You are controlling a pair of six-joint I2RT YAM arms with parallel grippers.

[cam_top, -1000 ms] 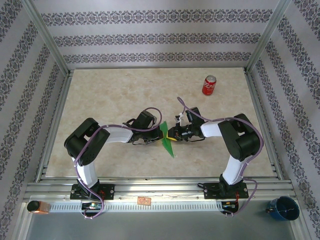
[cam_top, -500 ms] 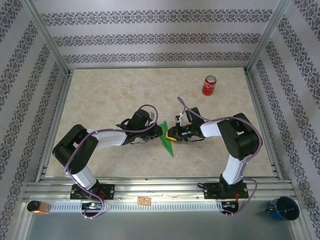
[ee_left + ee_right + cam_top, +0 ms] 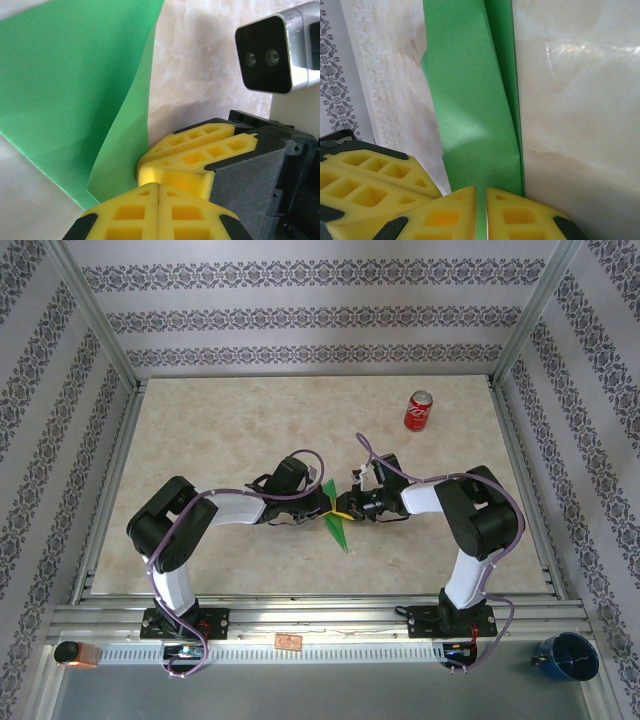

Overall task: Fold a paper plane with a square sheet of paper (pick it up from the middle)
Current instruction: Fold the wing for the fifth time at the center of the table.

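Green paper (image 3: 338, 532) sat mid-table (image 3: 220, 430) between the two grippers, well apart from the red soda can (image 3: 418, 411) at back right. Step, as judged: mid-fold. The sheet was already doubled into a slim wedge, wings not shaped yet

Right gripper (image 3: 481, 205): jaws nearly together, clamped on the paper's folded edge, with a green strip showing between its pads (image 3: 520, 220). Left gripper (image 3: 158, 192): fully closed, pads (image 3: 125, 212) pressed face to face, no paper seen in the seam. It sat tip to tip with the right one, just beside the lower flap; couldn't tell whether it touched that flap

Paper look: plain bright green, unmarked, thin. From above it was a narrow pointed sliver, tip aimed at the near edge, standing on edge rather than lying flat. Right wrist view showed two layers and a long crease running away from the fingers, outer layer bowed slightly off the inner. Left wrist view showed one broad panel plus a narrower flap curling toward the fingers. Whether the near tip rested on the table wasn't clear

Next move, as a guess: the left claw would need to open and take the loose flap, or press along the crease, with the right's pinch held steady. Thin layers like these would likely slip or spring apart if that grip eased
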